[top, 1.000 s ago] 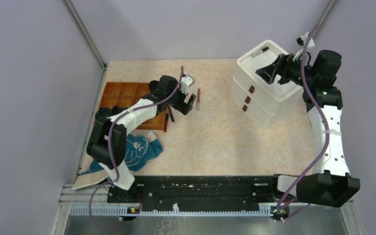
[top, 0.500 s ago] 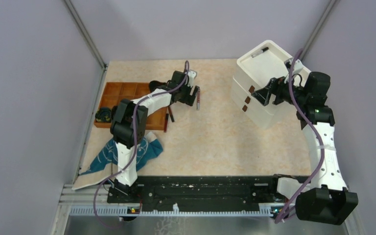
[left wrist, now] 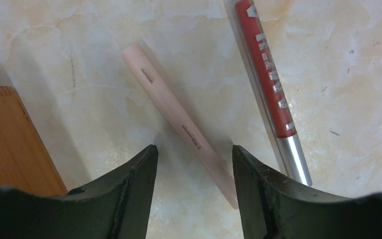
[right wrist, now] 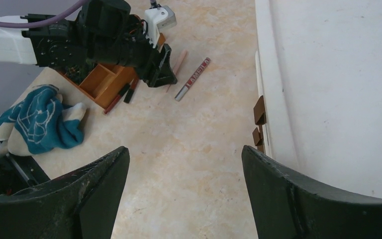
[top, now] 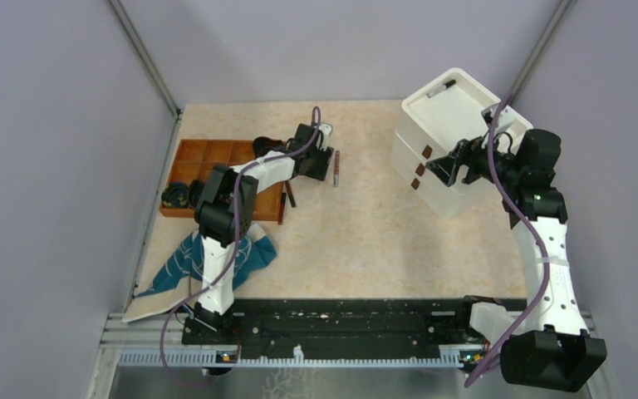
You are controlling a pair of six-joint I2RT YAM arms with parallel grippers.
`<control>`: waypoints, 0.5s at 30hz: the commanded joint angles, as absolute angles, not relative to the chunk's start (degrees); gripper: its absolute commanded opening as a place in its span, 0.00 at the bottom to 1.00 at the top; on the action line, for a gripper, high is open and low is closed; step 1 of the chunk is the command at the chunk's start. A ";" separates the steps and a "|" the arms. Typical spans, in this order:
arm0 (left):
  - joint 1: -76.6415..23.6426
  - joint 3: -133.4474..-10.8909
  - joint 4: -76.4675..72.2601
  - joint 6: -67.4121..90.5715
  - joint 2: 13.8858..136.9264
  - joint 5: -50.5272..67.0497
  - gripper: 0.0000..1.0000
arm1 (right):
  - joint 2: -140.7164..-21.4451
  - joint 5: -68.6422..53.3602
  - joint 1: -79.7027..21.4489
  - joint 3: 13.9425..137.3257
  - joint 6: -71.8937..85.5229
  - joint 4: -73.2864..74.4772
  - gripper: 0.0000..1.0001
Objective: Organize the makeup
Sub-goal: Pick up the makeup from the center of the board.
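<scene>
The pale marbled desk (top: 365, 241) is carrying a white drawer unit (top: 453, 125) on the right, a wooden compartment tray (top: 208, 156) on the left and a teal cloth (top: 216, 258) bunched near the front. The right claw (right wrist: 185, 149) is hovering beside the drawer unit with its jaws spread wide and nothing between them. The left claw (left wrist: 194, 149) is hanging low over the desk just right of the tray, jaws partly open and straddling the pink pencil (left wrist: 176, 119), which is lying flat and slantwise between the fingers (its near end looks to be brushing the right-hand finger, though the angle makes that hard to settle); nothing is being gripped yet. A dark red tube with a silver cap (left wrist: 269, 84) is lying just beside the pencil, outside the jaws. The step in hand seems to be picking up the pink pencil to file it away. The next move is calling for the jaws to pinch across the slim shaft without dragging the neighbouring tube along, then a clean lift.
</scene>
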State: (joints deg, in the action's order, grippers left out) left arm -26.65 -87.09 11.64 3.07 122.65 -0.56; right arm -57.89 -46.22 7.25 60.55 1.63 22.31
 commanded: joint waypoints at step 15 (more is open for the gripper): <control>-26.29 -83.88 11.19 5.02 120.53 -5.84 0.27 | -57.15 -45.61 6.88 61.52 -1.76 22.41 0.83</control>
State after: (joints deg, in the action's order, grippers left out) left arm -26.61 -85.34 9.45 4.43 122.30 -5.43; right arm -57.47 -46.00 7.25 60.27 1.19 22.41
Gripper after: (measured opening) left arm 0.337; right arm 0.828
